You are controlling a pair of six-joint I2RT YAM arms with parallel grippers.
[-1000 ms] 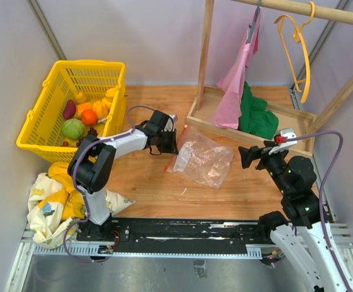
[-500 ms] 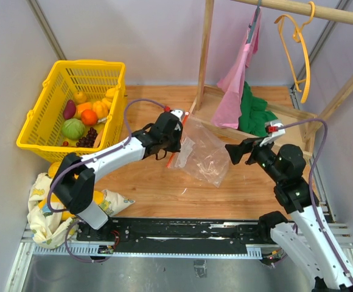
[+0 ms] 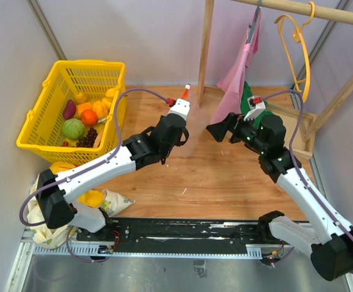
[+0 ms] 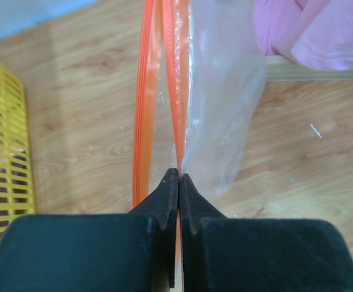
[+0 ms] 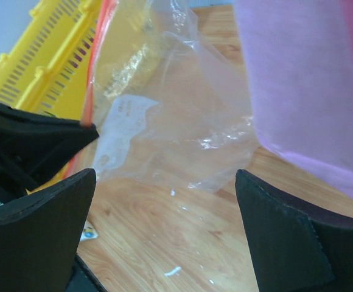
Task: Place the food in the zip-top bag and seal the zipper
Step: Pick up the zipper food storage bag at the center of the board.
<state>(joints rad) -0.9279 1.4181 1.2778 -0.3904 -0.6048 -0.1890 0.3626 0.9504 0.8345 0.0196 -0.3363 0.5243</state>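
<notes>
My left gripper (image 3: 178,137) is shut on the orange-red zipper (image 4: 171,73) of the clear zip-top bag (image 4: 219,109) and holds the bag up off the table. In the left wrist view the jaws (image 4: 179,175) pinch one zipper strip; the other strip stands apart to its left, so the mouth is open. In the top view the bag (image 3: 192,131) is a faint blur. My right gripper (image 3: 216,131) is open and empty, just right of the bag (image 5: 164,103), its jaws (image 5: 165,173) wide apart. The food (image 3: 79,118) lies in the yellow basket (image 3: 36,131).
A wooden rack (image 3: 204,55) stands at the back right with a pink garment (image 3: 240,73), a green cloth (image 3: 252,115) and an orange hanger (image 3: 301,48). Yellow-white snack packets (image 3: 61,201) lie at the near left. The pink garment (image 5: 304,79) hangs close to my right gripper.
My left gripper has lifted the bag off the table, up and toward the back. My right arm has swung left and forward, up to the bag, still open.
</notes>
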